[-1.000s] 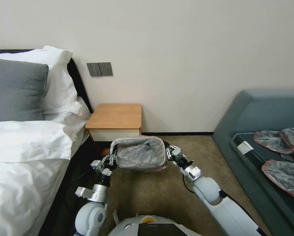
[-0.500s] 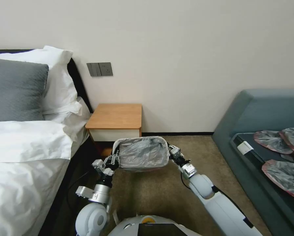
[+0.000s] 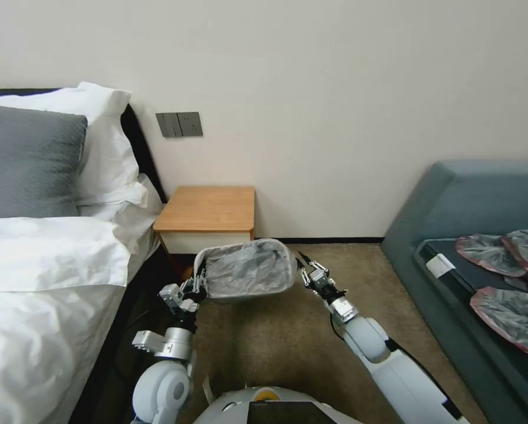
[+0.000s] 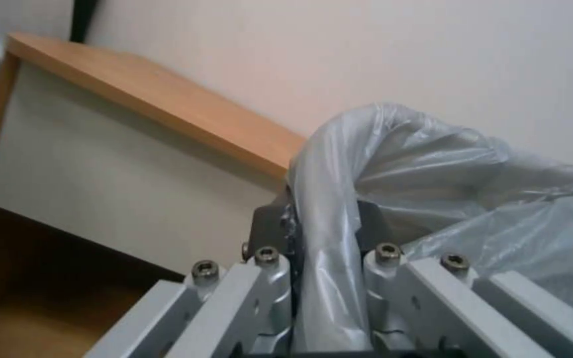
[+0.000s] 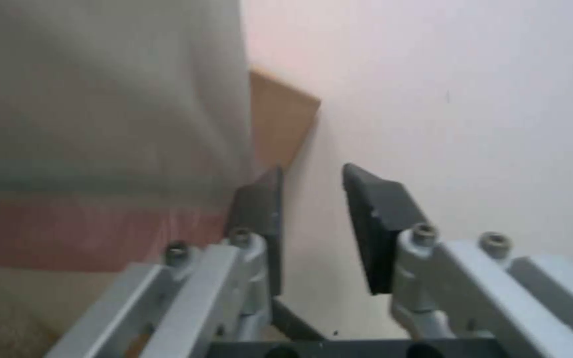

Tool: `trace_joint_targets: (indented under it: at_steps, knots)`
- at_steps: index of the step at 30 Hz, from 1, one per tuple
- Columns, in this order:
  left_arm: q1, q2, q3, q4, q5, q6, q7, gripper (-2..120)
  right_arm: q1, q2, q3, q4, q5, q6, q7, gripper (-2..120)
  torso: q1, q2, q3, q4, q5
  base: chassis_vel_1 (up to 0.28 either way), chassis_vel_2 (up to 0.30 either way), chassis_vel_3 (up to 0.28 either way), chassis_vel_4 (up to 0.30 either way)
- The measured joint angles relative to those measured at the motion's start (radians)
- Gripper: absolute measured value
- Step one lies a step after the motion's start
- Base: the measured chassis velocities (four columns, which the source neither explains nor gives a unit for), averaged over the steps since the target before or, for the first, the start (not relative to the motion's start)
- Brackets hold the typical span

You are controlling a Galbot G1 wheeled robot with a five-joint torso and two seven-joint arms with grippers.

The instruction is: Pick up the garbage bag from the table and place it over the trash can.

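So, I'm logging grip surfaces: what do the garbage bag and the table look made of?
The garbage bag looks like thin translucent grey plastic film, glossy and creased where the left gripper pinches it. The table looks like matte orange-brown wood or wood laminate, with a smooth white drawer front.

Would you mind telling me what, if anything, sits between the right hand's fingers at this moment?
Nothing: the right hand is open, with bare wall showing through the gap in the right wrist view. The garbage bag lies just beside one finger, not between them.
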Motion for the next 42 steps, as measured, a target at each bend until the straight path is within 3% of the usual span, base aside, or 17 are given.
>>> trace_joint_targets:
  at_steps: [8,10,12,16,18,23,28,31,42]
  knots:
    - [-0.006,-0.002,-0.009,0.019,0.081,0.031,-0.049,7,-0.079,0.001,0.079,0.09,-0.049,0.032,-0.026,51,0.0,0.0,0.0,0.0,0.0001,0.0,0.0,0.0,0.0]
    - [-0.009,-0.001,-0.02,0.033,0.135,0.047,-0.075,7,-0.115,0.007,0.13,0.143,-0.059,0.061,-0.036,65,0.0,0.0,0.0,0.0,0.0001,0.0,0.0,0.0,0.0]
    - [-0.01,0.0,-0.022,0.037,0.154,0.053,-0.081,7,-0.122,0.007,0.137,0.16,-0.052,0.065,-0.037,69,0.0,0.0,0.0,0.0,0.0,0.0,0.0,0.0,0.0]
    - [-0.015,0.006,-0.015,0.053,0.236,0.06,-0.083,7,-0.119,-0.017,0.079,0.267,0.101,0.026,-0.041,87,0.0,0.0,0.0,0.0002,0.0001,0.0,0.0,0.0,0.0]
    - [-0.018,0.007,-0.011,0.057,0.261,0.061,-0.082,7,-0.111,-0.031,0.048,0.3,0.147,-0.005,-0.04,86,0.0,0.0,0.0,0.0002,0.0,0.0,0.0,0.0,0.0]
    - [-0.031,0.017,0.004,0.07,0.356,0.062,-0.058,7,-0.047,-0.118,-0.103,0.366,0.276,-0.139,-0.036,68,0.0,0.0,0.0,0.0001,0.0,0.0,0.0,0.0,0.0]
    - [-0.035,0.02,0.014,0.074,0.401,0.066,-0.043,7,0.061,-0.187,-0.217,0.342,0.282,-0.226,-0.063,52,0.0,0.0,0.0,0.0001,0.0002,0.0,0.0,0.0,0.0]
    - [-0.033,0.012,0.023,0.079,0.431,0.067,-0.031,7,0.177,-0.24,-0.322,0.295,0.318,-0.345,-0.092,37,0.0,0.0,0.0,0.0002,0.0001,0.0,0.0,0.0,0.0]
    - [-0.035,0.001,0.04,0.099,0.466,0.06,-0.019,7,0.362,-0.288,-0.478,0.222,0.459,-0.491,-0.09,0,0.0,0.0,0.0,0.0,0.0,0.0,0.0,0.0,0.0]
